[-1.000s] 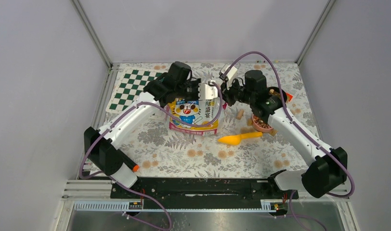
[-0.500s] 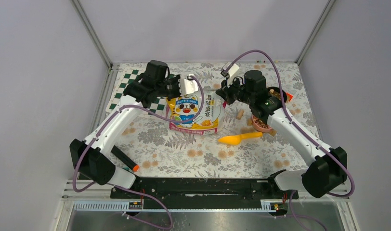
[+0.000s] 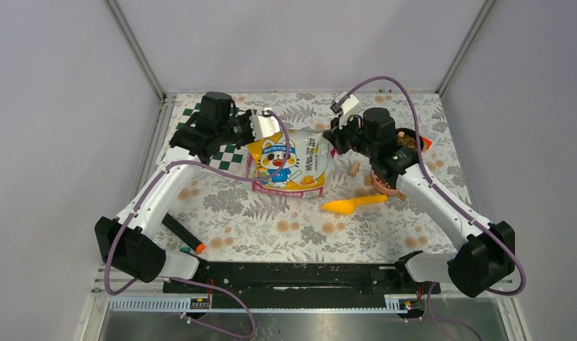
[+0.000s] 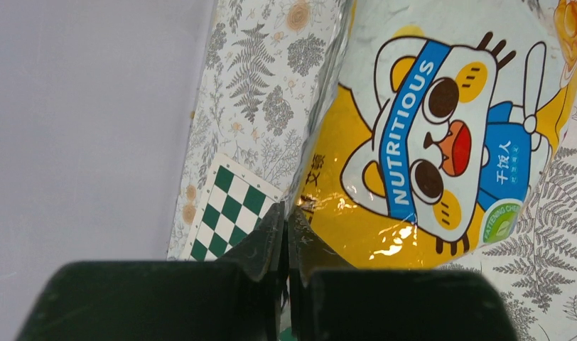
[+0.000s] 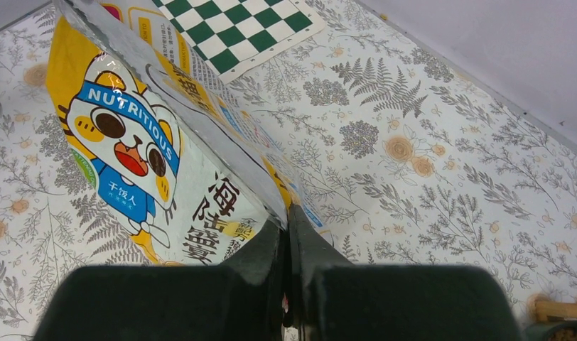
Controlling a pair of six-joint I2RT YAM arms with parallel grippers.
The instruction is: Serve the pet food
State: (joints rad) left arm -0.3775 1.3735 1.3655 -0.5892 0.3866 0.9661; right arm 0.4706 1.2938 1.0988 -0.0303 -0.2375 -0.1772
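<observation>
The glossy yellow pet food bag (image 3: 289, 165) with the white cat and blue banner stands mid-table. My left gripper (image 3: 256, 131) is shut on its top left corner. My right gripper (image 3: 334, 139) is shut on its top right corner. The left wrist view shows the shut left gripper (image 4: 286, 213) pinching the bag (image 4: 428, 142) at its edge. The right wrist view shows the shut right gripper (image 5: 286, 217) on the bag's (image 5: 143, 156) top seam. Brown kibble (image 3: 391, 186) lies in a pink bowl (image 3: 380, 186), partly hidden under my right arm.
A yellow scoop (image 3: 353, 204) lies in front of the bowl. Tan cork-like pieces (image 3: 354, 168) lie between bag and bowl. A green checkered mat (image 3: 197, 135) is at the back left. A black marker with an orange tip (image 3: 182, 235) lies front left. A dark dish (image 3: 412, 141) sits back right.
My left gripper has moved left and back with the bag's corner, stretching the bag's top wider. The right gripper has kept its hold and barely moved.
</observation>
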